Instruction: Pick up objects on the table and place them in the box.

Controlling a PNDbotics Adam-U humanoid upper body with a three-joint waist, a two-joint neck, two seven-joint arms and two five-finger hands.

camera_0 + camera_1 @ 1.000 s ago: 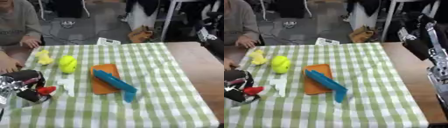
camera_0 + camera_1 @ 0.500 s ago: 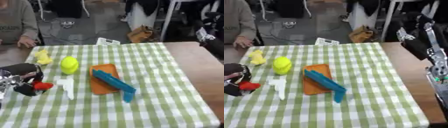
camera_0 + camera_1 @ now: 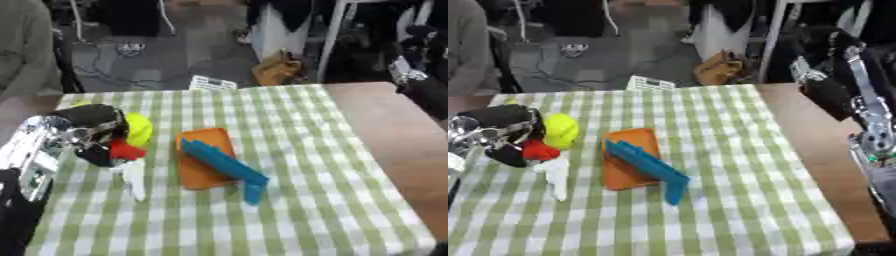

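Green-and-white checked cloth (image 3: 332,165) covers most of the table, with bare brown table surface (image 3: 394,125) exposed along the right side. The robot's left hand (image 3: 92,137) enters from the view's left edge, above the left part of the cloth. Its fingers are curled around a small red object (image 3: 125,150); the object's shape cannot be made out beyond its colour. The silver and black forearm (image 3: 35,155) runs down towards the lower left corner.

A yellow-green rounded object (image 3: 560,131) sits just beside the left hand, on its right side, partly hidden by the hand in the left eye view. A white object (image 3: 555,175) lies on the cloth directly below the hand, elongated and pointing towards the near edge. Whether it touches the hand cannot be told.

An orange flat piece (image 3: 199,162) lies near the centre of the cloth. A blue elongated object (image 3: 227,167) rests diagonally across it, with its lower end reaching past the orange piece onto the cloth.

The right arm (image 3: 864,110) shows at the right edge of the right eye view, raised well apart from the objects; the state of its hand cannot be told. A white object (image 3: 214,83) lies on the floor beyond the far edge of the table. No box can be identified.
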